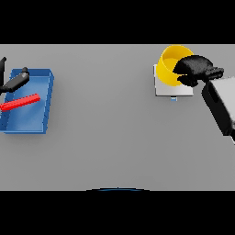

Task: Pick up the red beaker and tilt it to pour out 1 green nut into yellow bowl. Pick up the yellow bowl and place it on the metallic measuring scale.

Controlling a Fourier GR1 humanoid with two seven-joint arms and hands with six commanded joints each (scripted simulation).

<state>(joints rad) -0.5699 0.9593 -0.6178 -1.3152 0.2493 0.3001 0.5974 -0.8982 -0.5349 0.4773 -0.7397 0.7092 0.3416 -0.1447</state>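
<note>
The bare grey desk [114,137] fills the near part of the head view, with everything else toward its far side.

At far right a round yellow plastic-looking bowl [169,64] sits over a flat, pale metallic measuring scale [172,89], covering the scale's upper part; whether it rests fully on the plate or is slightly lifted cannot be told. The right hand [195,69] is at the bowl's right rim, its dark fingers curled over the edge and gripping it, the white and grey forearm running back to the right edge.

The bowl is judged light and rigid, with a smooth wall that could slip; a pinch on the rim, one side inside and one outside, is the natural hold, and it should be kept level so any contents stay in. No green nut can be seen inside it from here.

At far left a shallow blue rectangular tray [43,82] holds a long red bar-shaped object [20,103] lying slanted across it; if this is the red beaker, it lies on its side. The left hand [16,81] hovers over the tray's upper left corner, just above the red object, holding nothing, fingers extended.
</note>
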